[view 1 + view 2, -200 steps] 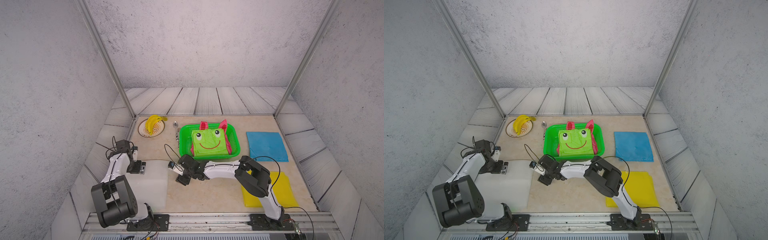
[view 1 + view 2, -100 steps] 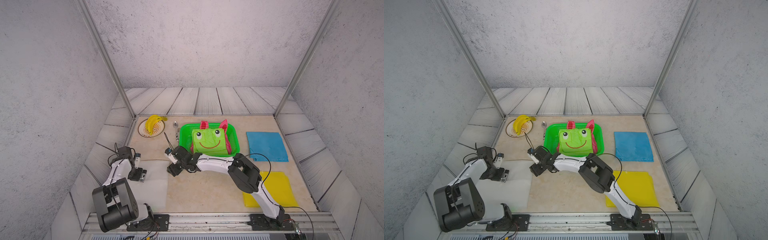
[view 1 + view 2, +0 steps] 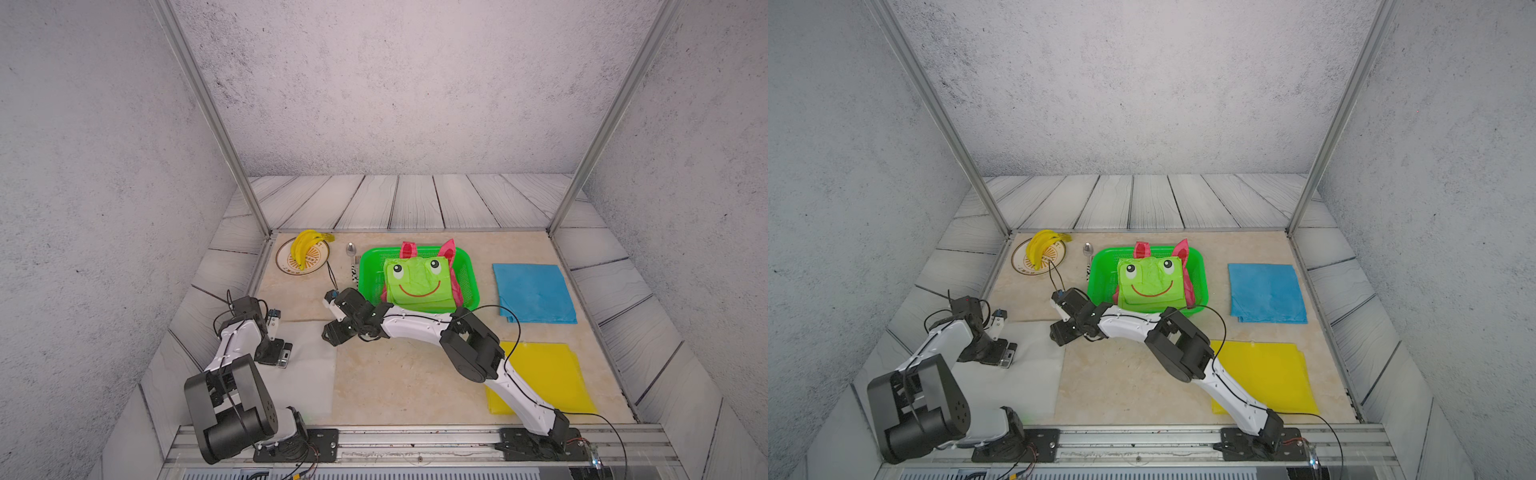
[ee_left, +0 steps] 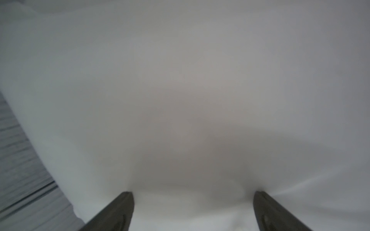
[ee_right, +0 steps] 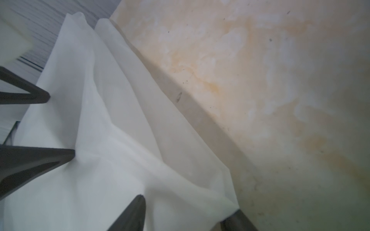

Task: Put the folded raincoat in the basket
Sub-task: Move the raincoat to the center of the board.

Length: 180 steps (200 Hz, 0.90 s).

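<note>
A white translucent folded raincoat (image 3: 307, 374) (image 3: 1025, 374) lies flat at the table's front left. My left gripper (image 3: 282, 353) (image 3: 1007, 353) (image 4: 192, 195) is open, tips pressed down on its left part. My right gripper (image 3: 332, 332) (image 3: 1059, 332) (image 5: 188, 208) is open at the raincoat's far right corner, and its fingers straddle the rumpled white edge (image 5: 120, 140). The bright green basket (image 3: 365, 274) (image 3: 1100, 270) stands behind the right gripper. A green frog-faced folded raincoat (image 3: 417, 282) (image 3: 1150, 282) lies in it.
A plate with bananas (image 3: 305, 249) and a spoon (image 3: 352, 249) sit at the far left, next to the basket. A blue cloth (image 3: 534, 293) lies right of the basket, and a yellow one (image 3: 544, 374) under the right arm. Metal posts stand at the far corners.
My left gripper has moved slightly nearer and down onto the white raincoat, which now lies flatter. The right gripper has shifted left to the raincoat's far corner, and its jaws have narrowed.
</note>
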Available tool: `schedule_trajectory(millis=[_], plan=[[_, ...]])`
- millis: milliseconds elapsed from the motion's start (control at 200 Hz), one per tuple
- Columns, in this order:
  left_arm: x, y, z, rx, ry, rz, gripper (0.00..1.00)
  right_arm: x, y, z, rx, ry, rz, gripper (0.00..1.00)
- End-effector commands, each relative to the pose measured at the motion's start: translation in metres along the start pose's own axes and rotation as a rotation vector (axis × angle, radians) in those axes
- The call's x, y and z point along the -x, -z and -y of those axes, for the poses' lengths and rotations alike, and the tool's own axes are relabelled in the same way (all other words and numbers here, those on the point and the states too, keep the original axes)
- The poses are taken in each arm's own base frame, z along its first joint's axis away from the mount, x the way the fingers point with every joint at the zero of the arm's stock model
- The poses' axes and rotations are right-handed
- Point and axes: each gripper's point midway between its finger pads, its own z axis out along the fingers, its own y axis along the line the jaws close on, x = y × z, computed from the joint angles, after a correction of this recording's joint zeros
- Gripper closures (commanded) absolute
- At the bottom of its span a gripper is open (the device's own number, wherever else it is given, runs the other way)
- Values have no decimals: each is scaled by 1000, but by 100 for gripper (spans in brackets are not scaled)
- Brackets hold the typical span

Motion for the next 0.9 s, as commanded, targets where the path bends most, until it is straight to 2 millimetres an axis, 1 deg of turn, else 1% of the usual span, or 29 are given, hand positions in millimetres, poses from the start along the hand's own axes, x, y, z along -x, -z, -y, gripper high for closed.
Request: schedule_trajectory(millis=[0,40,110,180,265,310,370,455,510,651,741,806,896], plan=[[0,8,6,-55,1,-2,0,-13,-7,-12,113,-54,-62,53],[0,10,6,-59,3,3,1,-12,-6,-16,128,-50,-61,60],[3,14,8,-75,1,16,1,-8,0,-17,135,-34,-47,77],[5,22,10,-93,2,22,1,-3,9,-15,125,-17,-32,90],[8,35,16,-141,-4,37,1,3,23,-15,120,8,-25,96],[12,43,21,-173,-12,57,1,3,31,-17,117,32,-34,100],[17,56,25,-206,-14,82,0,3,45,-18,96,69,-52,100],[26,76,26,-232,-9,128,0,-5,61,-15,54,122,-80,100],[31,88,33,-272,-27,170,1,-11,73,-11,17,154,-94,100],[48,120,55,-405,-76,299,0,-31,105,6,-90,246,-134,100],[56,139,69,-476,-116,376,0,-51,123,22,-173,290,-180,100],[61,147,74,-504,-131,411,0,-66,136,31,-209,322,-215,100],[66,148,77,-517,-125,413,0,-87,154,44,-247,356,-262,100]])
